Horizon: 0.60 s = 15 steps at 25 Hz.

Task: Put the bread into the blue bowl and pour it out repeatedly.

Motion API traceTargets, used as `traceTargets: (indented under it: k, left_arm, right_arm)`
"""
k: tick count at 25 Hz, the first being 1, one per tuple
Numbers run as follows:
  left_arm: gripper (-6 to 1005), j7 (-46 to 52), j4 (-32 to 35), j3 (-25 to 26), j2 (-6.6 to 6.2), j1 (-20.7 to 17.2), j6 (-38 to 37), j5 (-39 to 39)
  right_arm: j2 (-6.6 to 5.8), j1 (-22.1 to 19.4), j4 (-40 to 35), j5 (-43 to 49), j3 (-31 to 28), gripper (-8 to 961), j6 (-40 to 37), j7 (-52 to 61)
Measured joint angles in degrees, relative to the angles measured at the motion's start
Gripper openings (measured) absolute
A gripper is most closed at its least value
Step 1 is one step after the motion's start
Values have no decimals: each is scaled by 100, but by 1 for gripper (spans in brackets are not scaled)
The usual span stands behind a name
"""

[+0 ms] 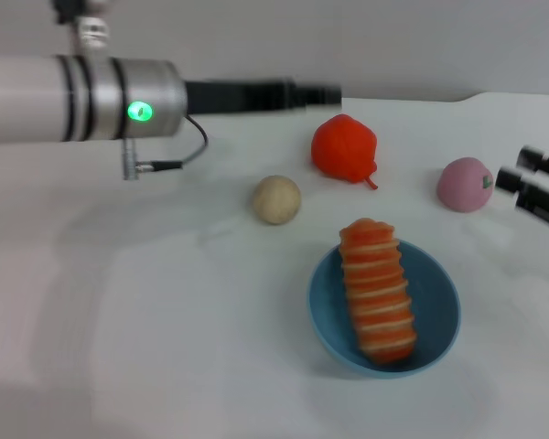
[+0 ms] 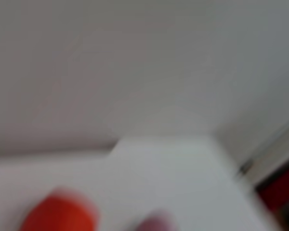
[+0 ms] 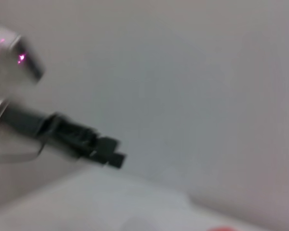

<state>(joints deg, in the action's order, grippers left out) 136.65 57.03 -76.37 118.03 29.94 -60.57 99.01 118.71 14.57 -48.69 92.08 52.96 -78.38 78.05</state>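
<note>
Two arms off the white bench (image 1: 119, 320), neither touching anything. Left arm stretched long across the far side, roughly level, pointing toward the right edge. Left gripper (image 1: 329, 94) at its end, hanging above the far edge just behind a red toy fruit (image 1: 345, 148); carrying nothing visible, grip state impossible to tell.

Blue bowl (image 1: 325, 311) upright near the front edge, right of centre. Bread (image 1: 377, 288) already inside it, striped side up, long axis running from far edge to near edge with a slight lean. Far end propped on the far rim and poking just over it, near end down against the near wall. So: loaded, ready for a pour.

Red toy fruit behind the bowl, pink toy peach (image 1: 465, 184) off toward the right edge, round beige ball (image 1: 276, 199) behind and left of the bowl, all apart from it.

Right gripper (image 1: 514, 168) poking in at the right edge, just beside the peach, released and empty. Probably the nearer of the two to the bowl, which lies forward and inward of it. Best taken at the right-hand rim, clear of the loaf's ends, then tipped sideways across the loaf's length.
</note>
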Motion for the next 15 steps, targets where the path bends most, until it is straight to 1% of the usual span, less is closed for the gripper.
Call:
traceTargets:
  k: [1, 2, 3, 5, 6, 7, 8, 9, 10, 11, 13, 15]
  left_arm:
    - [576, -641, -188, 170, -1, -148, -100, -768]
    - [576, -954, -307, 250, -1, -212, -169, -1157]
    - [576, -1497, -593, 439, -8, -294, -370, -1798]
    - [576, -2249, -1106, 810, -11, -365, -811, -2603]
    - [577, -2577, -1418, 1072, -12, -378, -1069, -2900]
    - [577, -2826, -1679, 1296, -14, -387, -1277, -3087]
    - [577, -3120, -2002, 1577, -14, -398, -1503, -3266]
    - [577, -3371, -2265, 1814, -11, -414, -1669, -3399]
    - [577, -3520, -2399, 1941, -6, -434, -1750, -3473]
    - [577, -3895, -2644, 2124, 13, -481, -1912, -3687]
    - [577, -4663, -3040, 2271, 36, -570, -2185, -4125]
    - [577, -5600, -3432, 2291, 45, -638, -2438, -4672]
  right_arm:
    - [-13, 7, 202, -330, -3, 473, 13, -127]
    - [-22, 4, 418, -671, -4, 473, 9, -388]
    - [-21, -10, 559, -903, -5, 473, 1, -637]
    - [-12, -44, 824, -1347, -5, 474, -20, -1093]
    - [-9, -59, 975, -1593, -5, 474, -27, -1260]
    - [-16, -72, 1300, -2111, -49, 474, -33, -1424]
    - [-16, -72, 1300, -2111, -49, 474, -33, -1424]
    - [-19, -73, 1445, -2340, -97, 474, -36, -1451]
    - [-23, -73, 1611, -2610, -201, 474, -37, -1468]
    - [-22, -71, 1798, -2862, -311, 474, -39, -1483]
    - [-19, -68, 2142, -3345, -500, 474, -59, -1502]
    - [-20, -81, 2481, -3783, -663, 473, -109, -1513]
